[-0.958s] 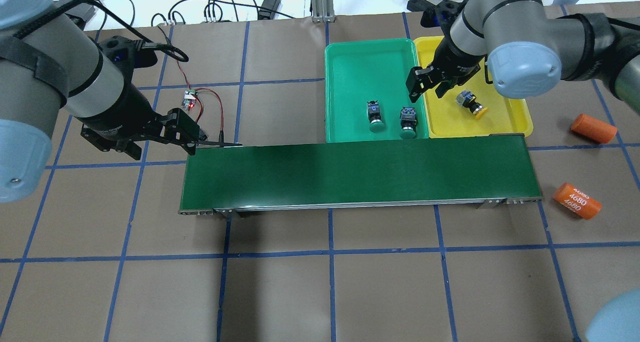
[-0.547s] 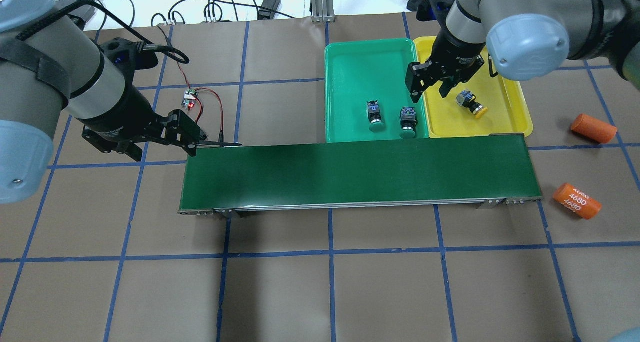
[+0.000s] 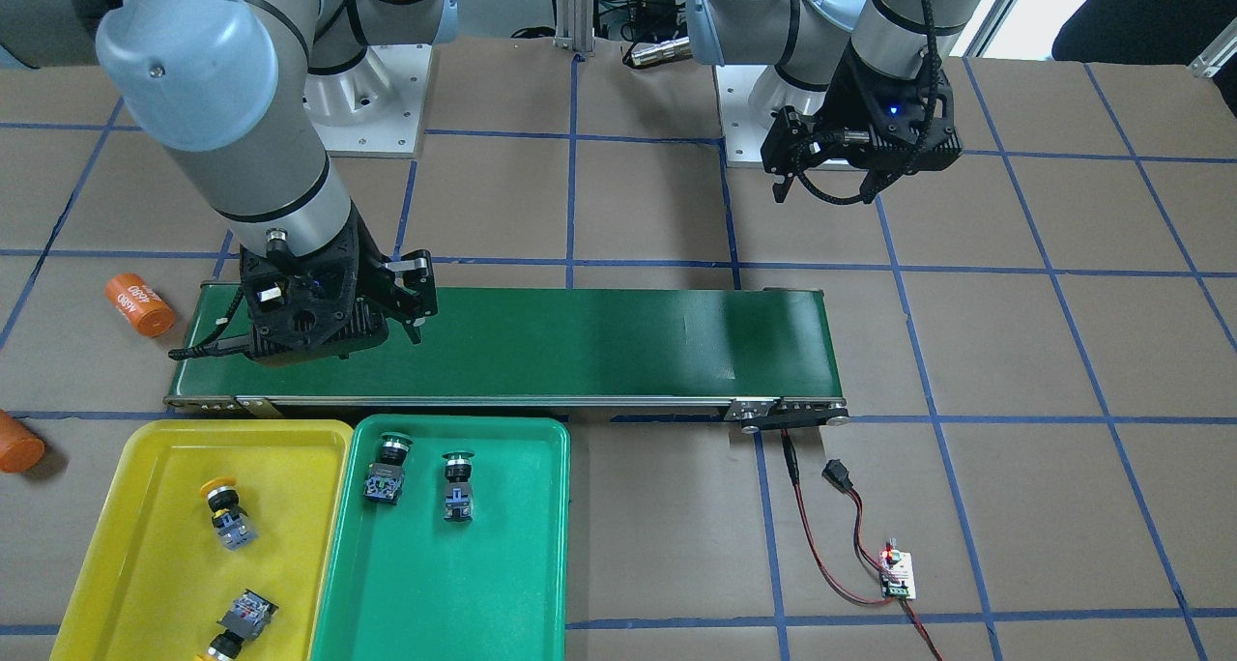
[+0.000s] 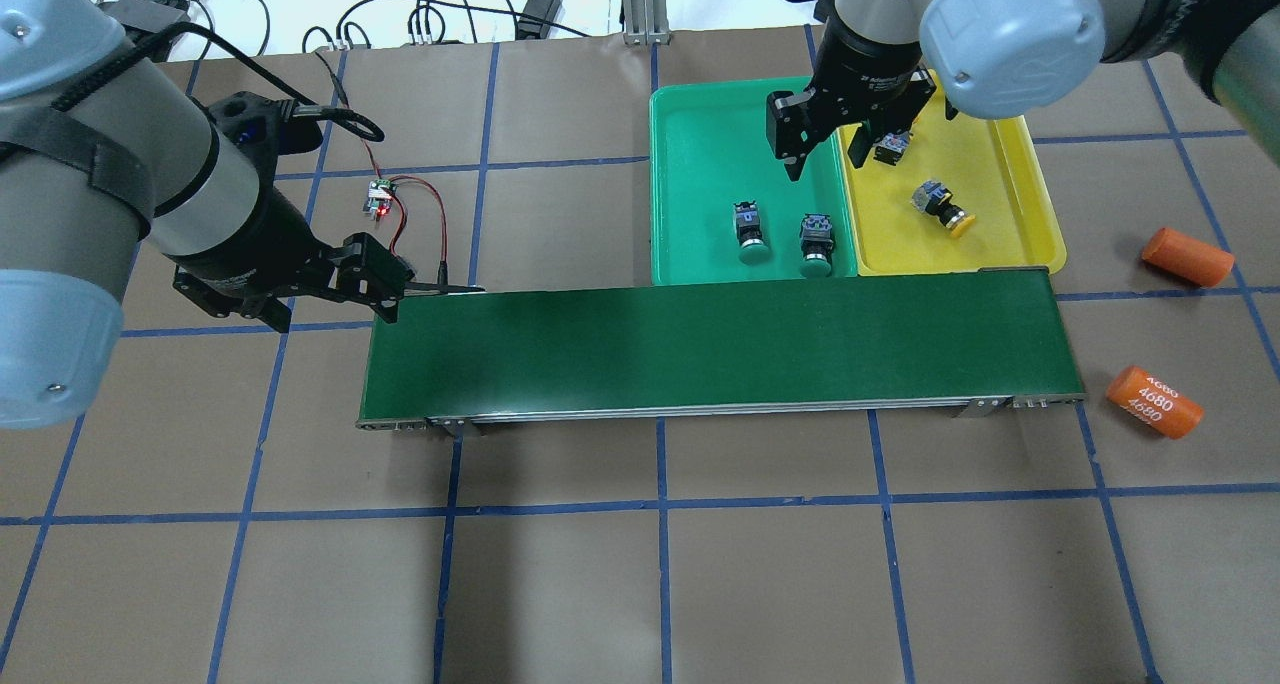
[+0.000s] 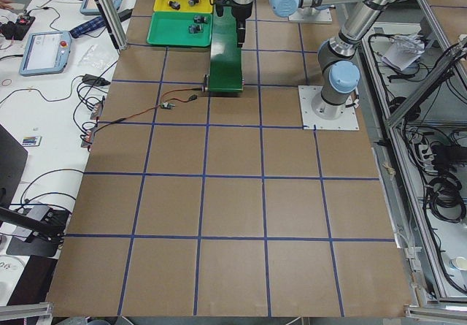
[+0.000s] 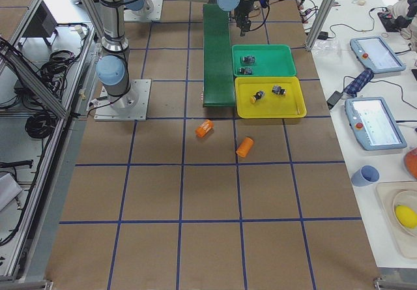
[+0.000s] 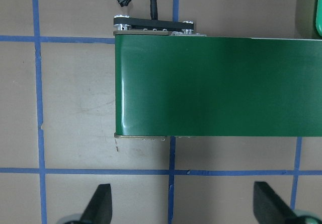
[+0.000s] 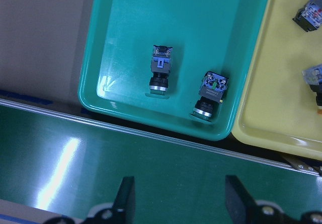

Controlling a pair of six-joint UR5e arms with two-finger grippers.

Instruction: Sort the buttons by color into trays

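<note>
Two green-capped buttons point(image 4: 750, 230) point(image 4: 817, 236) lie in the green tray point(image 4: 700, 154). Two yellow-capped buttons point(image 4: 942, 208) point(image 4: 890, 147) lie in the yellow tray point(image 4: 1010, 239) beside it. My right gripper point(image 4: 838, 159) is open and empty, raised high over the trays' near side and the belt's edge. In the right wrist view point(image 8: 181, 199) its fingers frame the belt, with both green buttons point(image 8: 161, 70) beyond. My left gripper point(image 4: 325, 309) is open and empty, off the belt's left end. In the left wrist view point(image 7: 183, 206) it holds nothing.
A long dark green conveyor belt point(image 4: 700, 349) runs in front of the trays. Two orange cylinders point(image 4: 1187, 256) point(image 4: 1153, 401) lie on the table to the right. A small circuit board point(image 4: 378, 196) with red wires sits near the belt's left end.
My right gripper has moved left and away from the yellow tray's middle, still open. The second yellow button, hidden before, now shows in the yellow tray. The left arm shifted slightly.
</note>
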